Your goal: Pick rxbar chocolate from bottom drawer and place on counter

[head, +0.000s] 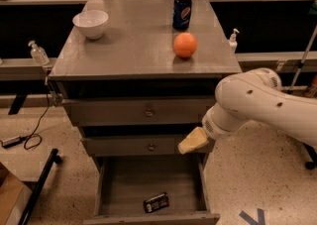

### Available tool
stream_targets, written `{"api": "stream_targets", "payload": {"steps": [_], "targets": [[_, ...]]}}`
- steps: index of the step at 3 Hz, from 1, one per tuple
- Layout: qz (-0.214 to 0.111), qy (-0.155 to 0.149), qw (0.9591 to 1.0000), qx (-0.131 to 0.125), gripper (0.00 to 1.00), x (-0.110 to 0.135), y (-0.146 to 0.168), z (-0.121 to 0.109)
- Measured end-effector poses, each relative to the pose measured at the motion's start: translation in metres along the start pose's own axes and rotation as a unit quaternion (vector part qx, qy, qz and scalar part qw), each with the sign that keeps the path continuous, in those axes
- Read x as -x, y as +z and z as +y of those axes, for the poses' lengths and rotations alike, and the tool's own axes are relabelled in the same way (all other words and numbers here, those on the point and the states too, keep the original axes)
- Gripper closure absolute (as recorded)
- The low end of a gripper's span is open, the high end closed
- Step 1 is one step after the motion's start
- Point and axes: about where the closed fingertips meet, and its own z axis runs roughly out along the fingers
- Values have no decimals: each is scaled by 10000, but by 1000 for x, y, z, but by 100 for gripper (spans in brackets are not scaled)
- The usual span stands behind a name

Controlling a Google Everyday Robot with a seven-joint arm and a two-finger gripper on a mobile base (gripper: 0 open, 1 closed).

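The rxbar chocolate (156, 202), a small black bar with pale lettering, lies flat near the front of the open bottom drawer (111, 189). The counter (133, 45) is the grey cabinet top. My white arm reaches in from the right, and my gripper (193, 141), with yellowish fingers, hangs in front of the middle drawer's right end, above the open drawer and up and to the right of the bar. It holds nothing that I can see.
On the counter stand a white bowl (90, 23) at the back left, a blue soda can (182, 12) at the back and an orange (185, 45) near the right edge. Two upper drawers with round knobs (149, 113) are closed. Sanitiser bottles (38, 53) flank the cabinet.
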Motion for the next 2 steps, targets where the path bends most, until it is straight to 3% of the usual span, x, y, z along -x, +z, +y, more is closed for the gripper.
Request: {"api": "stream_targets", "payload": {"steps": [1, 2], "targets": [[-4, 304, 9995, 0, 0, 0, 1, 0], [77, 177, 9997, -122, 0, -2, 0, -1]]}}
